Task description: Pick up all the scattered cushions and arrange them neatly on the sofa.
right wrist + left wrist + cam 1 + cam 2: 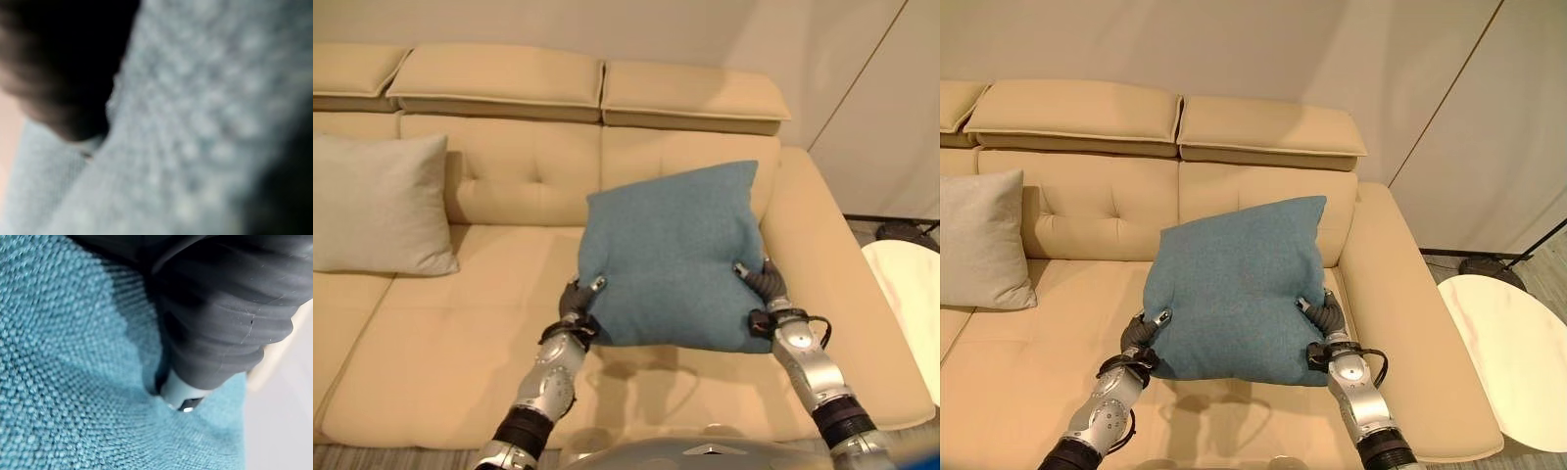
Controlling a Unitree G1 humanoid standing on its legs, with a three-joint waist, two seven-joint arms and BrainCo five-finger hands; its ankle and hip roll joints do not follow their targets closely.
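fingers (598,284) curled into the teal cushion (671,255) from both sides, left hand (578,302) pinching its edge at seven o'clock and right hand (759,279) at four o'clock, holding it tilted up above the seat of the beige sofa (460,362), near the backrest and the armrest at three o'clock. could slump forward or land crooked if let go while unsupported by the backrest, judging by the soft fabric. no containers about; just a grey cushion (377,204) leaning at ten o'clock and a white table (1508,357) at four o'clock.

Pale wall (1234,49), white round table (1513,352).
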